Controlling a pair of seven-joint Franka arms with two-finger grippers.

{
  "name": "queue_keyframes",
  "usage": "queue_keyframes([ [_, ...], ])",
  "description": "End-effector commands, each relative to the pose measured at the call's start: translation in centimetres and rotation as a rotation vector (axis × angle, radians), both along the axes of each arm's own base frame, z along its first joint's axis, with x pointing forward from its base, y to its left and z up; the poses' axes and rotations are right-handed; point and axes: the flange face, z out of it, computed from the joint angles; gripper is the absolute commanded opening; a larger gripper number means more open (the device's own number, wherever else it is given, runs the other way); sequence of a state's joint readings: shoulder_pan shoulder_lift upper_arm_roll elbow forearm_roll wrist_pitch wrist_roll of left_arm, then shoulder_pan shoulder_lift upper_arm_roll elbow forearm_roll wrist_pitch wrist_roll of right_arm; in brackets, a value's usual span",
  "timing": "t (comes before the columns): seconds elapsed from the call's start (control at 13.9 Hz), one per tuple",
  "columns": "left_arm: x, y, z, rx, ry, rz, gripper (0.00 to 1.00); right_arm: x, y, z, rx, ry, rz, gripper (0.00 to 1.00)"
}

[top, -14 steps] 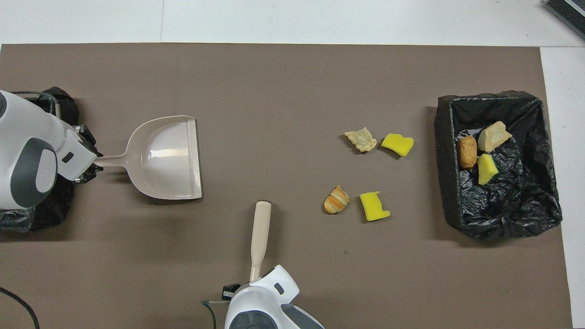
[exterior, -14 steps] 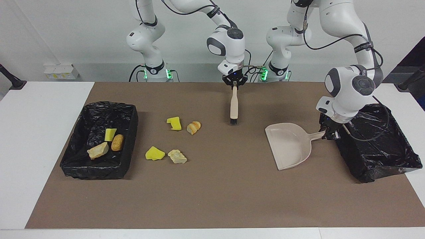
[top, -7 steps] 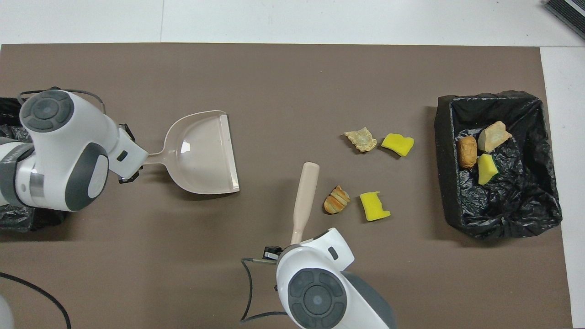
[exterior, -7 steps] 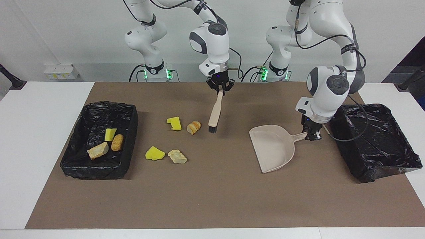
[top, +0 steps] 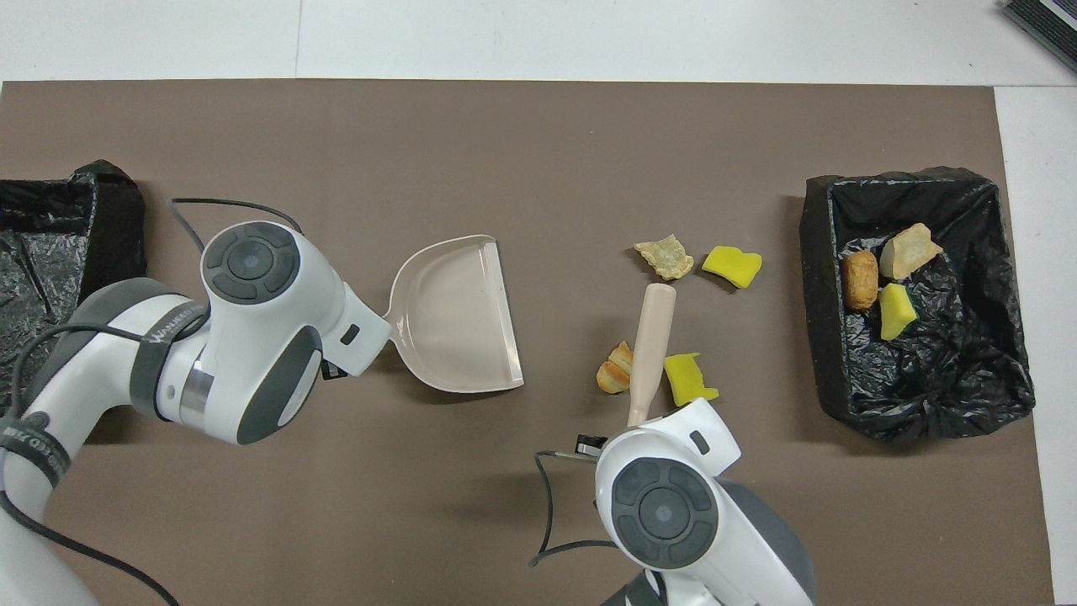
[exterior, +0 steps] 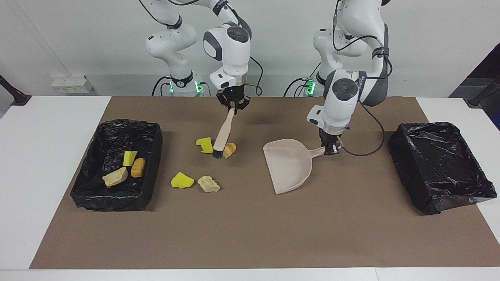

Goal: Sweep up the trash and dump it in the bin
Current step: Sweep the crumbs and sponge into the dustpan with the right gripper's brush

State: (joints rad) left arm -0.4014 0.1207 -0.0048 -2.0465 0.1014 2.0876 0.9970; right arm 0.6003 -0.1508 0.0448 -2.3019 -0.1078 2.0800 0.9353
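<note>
Lettering on the left arm's grey wrist band was the only writing in sight (too slanted to read with confidence). One brown mat covered the table, and two bins lined with black plastic sat on it. The bin at the left arm's end showed only its liner. The bin at the right arm's end held three scraps of trash: a yellow chunk, a golden-brown piece and a pale beige lump.

Two Franka arms worked over the mat. The left gripper pinched the handle of the single beige dustpan, whose pan lay near the middle of the mat with its open lip turned toward the loose scraps. The right gripper had its fingers pressed onto the handle top of the one beige brush, which slanted down so that its black bristles hung above the mat near two scraps.

Four scraps lay loose on the mat, between the dustpan and the filled bin. A yellow chunk with a notch and a golden-brown bread-like piece lay near the bristles. Farther from the robots lay another yellow chunk and a pale crumbly lump, just beside each other. Seven scraps in all were counted.
</note>
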Motion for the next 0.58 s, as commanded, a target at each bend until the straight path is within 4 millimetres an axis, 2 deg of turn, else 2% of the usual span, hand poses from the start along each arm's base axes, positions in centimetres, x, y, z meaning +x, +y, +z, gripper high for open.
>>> queue_keyframes([
  [0.0,-1.8,0.5,0.1,0.029,0.002,0.011,0.00,-0.8,-5.3,-1.2,-0.039,0.031,0.043,0.00],
  [0.29,-3.1,-0.6,0.0,0.036,0.000,0.048,0.00,0.8,-9.9,-2.4,-0.043,0.081,0.121,0.00],
  [0.51,-3.4,-0.6,-0.2,0.038,0.003,0.048,0.00,1.8,-13.6,-3.2,-0.043,0.130,0.181,0.00],
])
